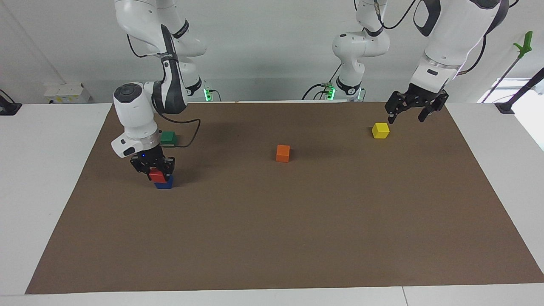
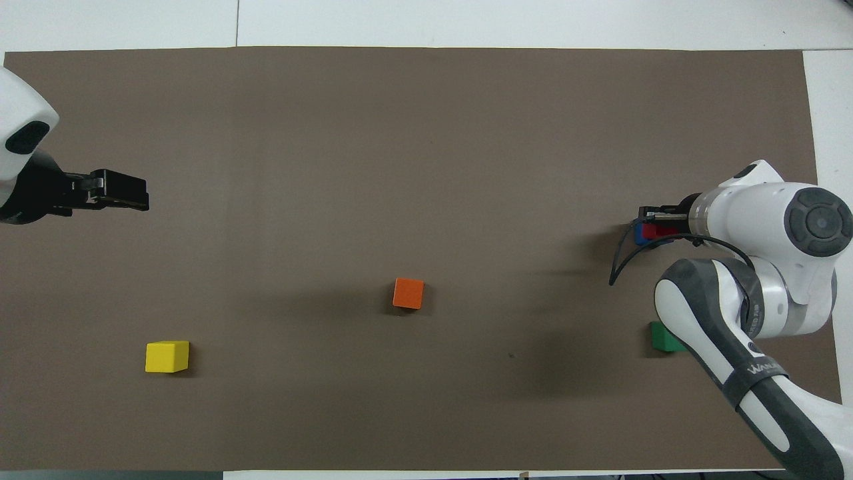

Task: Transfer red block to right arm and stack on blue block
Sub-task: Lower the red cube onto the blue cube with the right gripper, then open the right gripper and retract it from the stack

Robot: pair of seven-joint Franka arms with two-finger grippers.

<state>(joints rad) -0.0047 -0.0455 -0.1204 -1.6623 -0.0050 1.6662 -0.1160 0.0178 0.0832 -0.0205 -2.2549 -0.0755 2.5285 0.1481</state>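
Facing view: right gripper [image 1: 155, 168] fingers pinching red block [image 1: 156, 175], red block resting on blue block [image 1: 164, 183], near green cube [image 1: 168, 137]; left gripper [image 1: 407, 115] fingers spread, waiting high up, off to the side of yellow cube [image 1: 380, 130]

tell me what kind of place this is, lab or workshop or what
Most likely a robotics lab bench. Two white arms work over a brown mat holding only coloured cubes: the right gripper at the red block on the blue block, the left gripper raised over bare mat.
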